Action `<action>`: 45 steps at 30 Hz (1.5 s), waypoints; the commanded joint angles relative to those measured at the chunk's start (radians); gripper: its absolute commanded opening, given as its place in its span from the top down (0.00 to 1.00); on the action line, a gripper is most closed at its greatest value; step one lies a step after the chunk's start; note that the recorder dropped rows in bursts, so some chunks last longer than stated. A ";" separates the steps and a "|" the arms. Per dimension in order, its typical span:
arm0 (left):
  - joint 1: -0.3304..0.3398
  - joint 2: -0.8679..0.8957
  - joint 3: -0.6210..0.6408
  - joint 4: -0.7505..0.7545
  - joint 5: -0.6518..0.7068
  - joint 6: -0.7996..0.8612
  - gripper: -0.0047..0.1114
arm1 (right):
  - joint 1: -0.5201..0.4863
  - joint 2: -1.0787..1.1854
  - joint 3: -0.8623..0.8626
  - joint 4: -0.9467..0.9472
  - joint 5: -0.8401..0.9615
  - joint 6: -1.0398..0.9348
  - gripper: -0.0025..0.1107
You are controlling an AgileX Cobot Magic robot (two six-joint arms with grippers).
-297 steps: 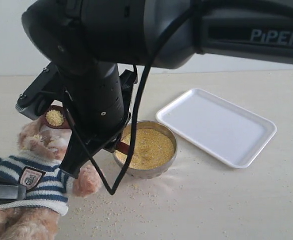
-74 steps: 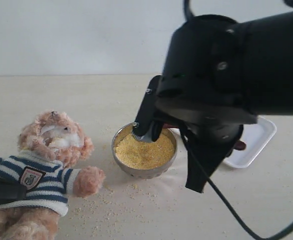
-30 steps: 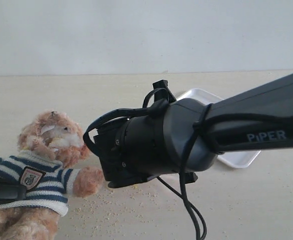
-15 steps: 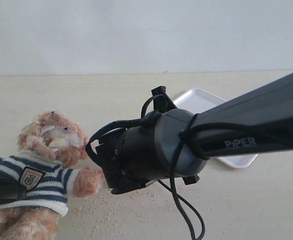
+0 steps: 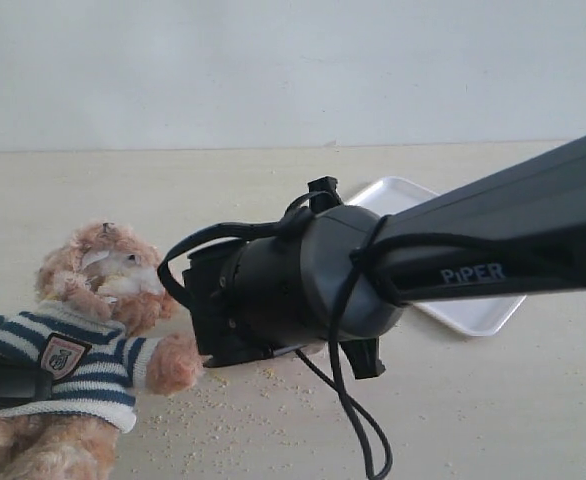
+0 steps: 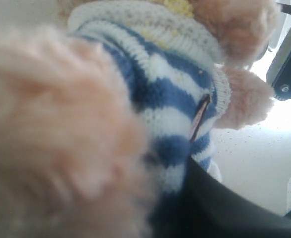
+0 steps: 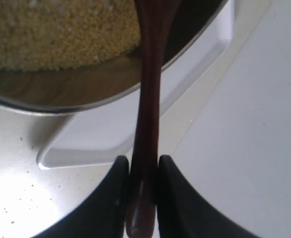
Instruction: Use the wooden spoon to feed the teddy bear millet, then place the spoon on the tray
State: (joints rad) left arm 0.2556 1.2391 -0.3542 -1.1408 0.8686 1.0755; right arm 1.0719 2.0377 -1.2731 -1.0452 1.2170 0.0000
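The teddy bear (image 5: 108, 275) lies at the left in its striped shirt (image 6: 175, 89). My left gripper (image 5: 3, 385) is closed on its body; one dark finger (image 6: 220, 203) shows against the shirt. My right gripper (image 7: 143, 173) is shut on the handle of the wooden spoon (image 7: 148, 99), whose far end reaches over the steel bowl (image 7: 86, 96) of millet (image 7: 61, 29). The spoon's oval bowl is out of view. The white tray (image 5: 473, 310) lies behind the right arm (image 5: 303, 290), which hides the bowl and the spoon in the exterior view.
Loose yellow grains (image 5: 243, 400) are scattered on the pale table in front of the bear and under the arm. A black cable (image 5: 358, 440) loops down from the right arm. A corner of the tray (image 7: 96, 144) lies just beyond the bowl.
Ten seconds ago the spoon held millet at the bear's face. The right arm then swung over the bowl, and in the last second it has shifted a little left, toward the bear's paw.
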 commanded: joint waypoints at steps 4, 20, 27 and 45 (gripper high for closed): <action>0.002 -0.009 0.004 -0.014 0.010 0.002 0.92 | -0.005 -0.002 -0.064 0.119 0.004 -0.007 0.98; 0.002 -0.009 0.004 -0.014 0.010 0.002 0.92 | -0.005 -0.003 -0.064 0.256 0.004 -0.032 0.98; 0.002 -0.009 0.004 -0.014 0.010 0.002 0.92 | -0.027 -0.057 -0.065 0.343 0.004 -0.039 0.98; 0.002 -0.009 0.004 -0.014 0.010 0.002 0.92 | -0.096 -0.062 -0.132 0.491 0.004 -0.055 0.98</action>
State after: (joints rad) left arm 0.2556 1.2391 -0.3542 -1.1408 0.8686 1.0755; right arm 0.9898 1.9905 -1.3699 -0.5828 1.2173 -0.0489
